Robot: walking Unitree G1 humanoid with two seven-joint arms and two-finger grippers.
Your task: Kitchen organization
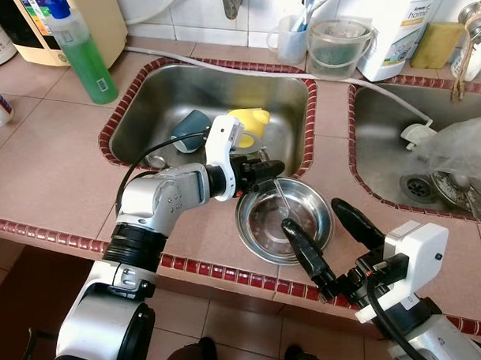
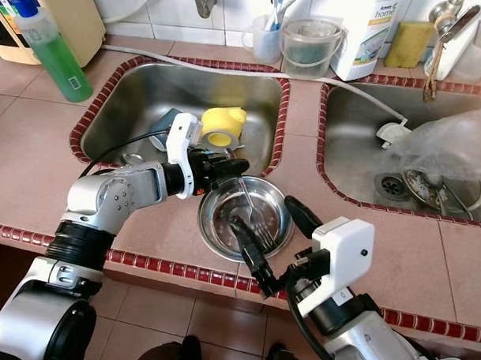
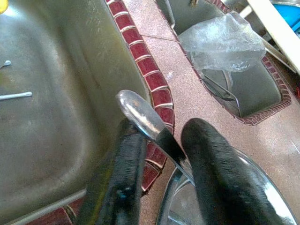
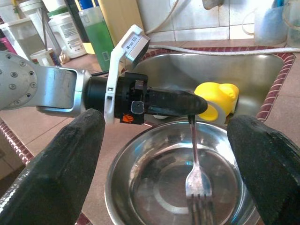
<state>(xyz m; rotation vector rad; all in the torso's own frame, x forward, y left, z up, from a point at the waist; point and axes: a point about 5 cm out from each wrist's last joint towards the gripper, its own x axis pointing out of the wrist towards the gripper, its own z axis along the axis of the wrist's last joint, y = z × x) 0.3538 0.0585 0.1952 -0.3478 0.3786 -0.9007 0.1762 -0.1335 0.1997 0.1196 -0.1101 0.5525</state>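
While the left tool [image 1: 266,170] hangs over the far rim of the steel bowl [image 1: 314,230], its two fingers are clamped on the handle end of a fork [image 4: 196,164]. Fork slants at a low angle, tines down on the bowl's bottom. Bowl sits on the tiled bench [image 1: 43,165], just in front of the left sink [image 1: 161,86] and close to the bench's front edge.

Right tool [image 1: 326,230] is at the bowl's near side, fingers spread wide apart, gripping nothing; one finger tip reaches over the bowl, the other lies over the bench beside the rim.

In the left sink: a yellow cup [image 1: 253,125] on its side and a dark bluish cup [image 1: 190,131] next to it. Green bottle [image 1: 83,52] stands on the bench at the sink's far left corner. Right sink [image 1: 384,145] holds a crumpled clear plastic bag [image 1: 463,148] near the drain.
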